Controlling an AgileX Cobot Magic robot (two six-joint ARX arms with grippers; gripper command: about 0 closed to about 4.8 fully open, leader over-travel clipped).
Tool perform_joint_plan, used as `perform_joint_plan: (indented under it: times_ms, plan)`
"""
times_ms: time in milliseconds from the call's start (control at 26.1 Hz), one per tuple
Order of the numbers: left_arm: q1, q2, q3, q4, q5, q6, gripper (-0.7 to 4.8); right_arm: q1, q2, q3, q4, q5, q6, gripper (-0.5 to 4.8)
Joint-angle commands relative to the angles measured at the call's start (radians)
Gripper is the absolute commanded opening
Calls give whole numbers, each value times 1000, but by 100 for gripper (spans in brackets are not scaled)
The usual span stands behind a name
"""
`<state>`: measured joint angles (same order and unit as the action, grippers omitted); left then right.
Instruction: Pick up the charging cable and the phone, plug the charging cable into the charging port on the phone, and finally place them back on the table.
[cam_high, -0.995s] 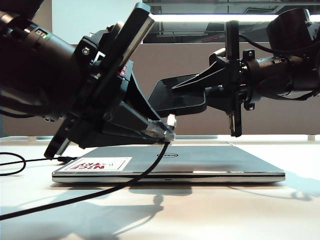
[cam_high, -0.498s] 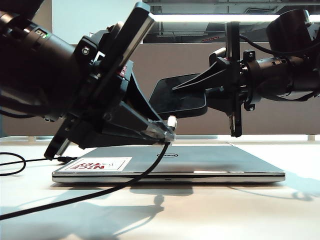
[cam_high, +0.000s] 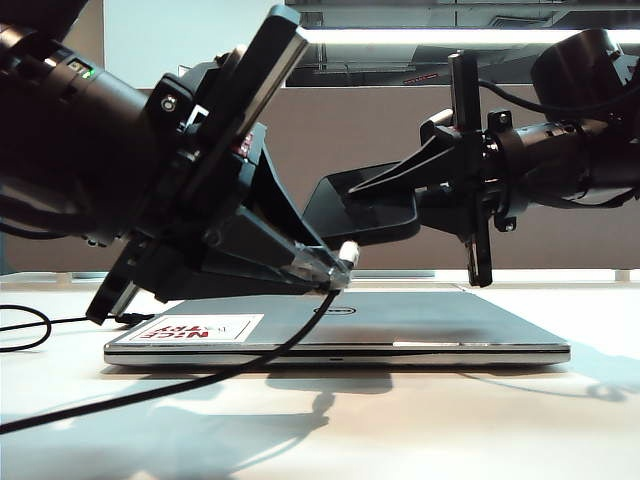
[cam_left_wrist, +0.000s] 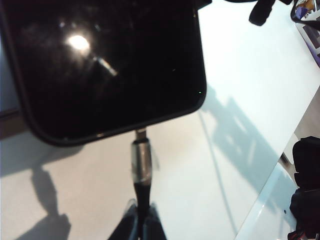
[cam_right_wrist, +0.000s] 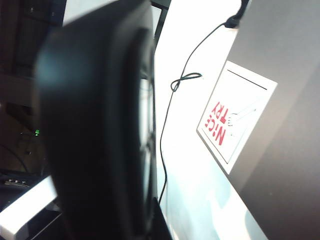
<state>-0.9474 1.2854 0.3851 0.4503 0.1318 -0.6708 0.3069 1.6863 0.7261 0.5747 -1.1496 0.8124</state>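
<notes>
In the exterior view my left gripper (cam_high: 335, 272) hangs over the laptop, shut on the charging cable (cam_high: 200, 385) just behind its silvery plug (cam_high: 347, 249). The left wrist view shows the left gripper (cam_left_wrist: 142, 221) pinching the cord, and the plug (cam_left_wrist: 141, 160) has its tip at the short edge of the phone (cam_left_wrist: 105, 65). The charging port is covered by that tip, so I cannot tell how far it is in. My right gripper (cam_high: 352, 190) is shut on the black phone (cam_high: 362, 212), held above the laptop. The phone (cam_right_wrist: 95, 125) fills the right wrist view edge-on.
A shut silver laptop (cam_high: 400, 322) with a red-lettered sticker (cam_high: 205, 328) lies on the white table (cam_high: 450, 420) under both grippers. A second thin black cord (cam_high: 25, 325) with a black plug loops at the laptop's left side. A grey-brown divider panel (cam_high: 350, 120) stands behind.
The right gripper has tilted the phone a little and lowered it slightly. The left gripper and the cable have stayed put.
</notes>
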Motion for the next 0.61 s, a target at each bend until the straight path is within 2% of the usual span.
perform_joint_plan:
  times_ms: [38,230,612]
  plan:
    - [1,-3,6,38,-8,1,-6,5,-7,3,12,-23,-22,-6]
    - [1,-3,6,38,-8,-21,-6,18,-7,3,13,11,-27,-6]
    - [1,-3,6,37,-8,-22,-6,17,-7,3,10,10,7,-6]
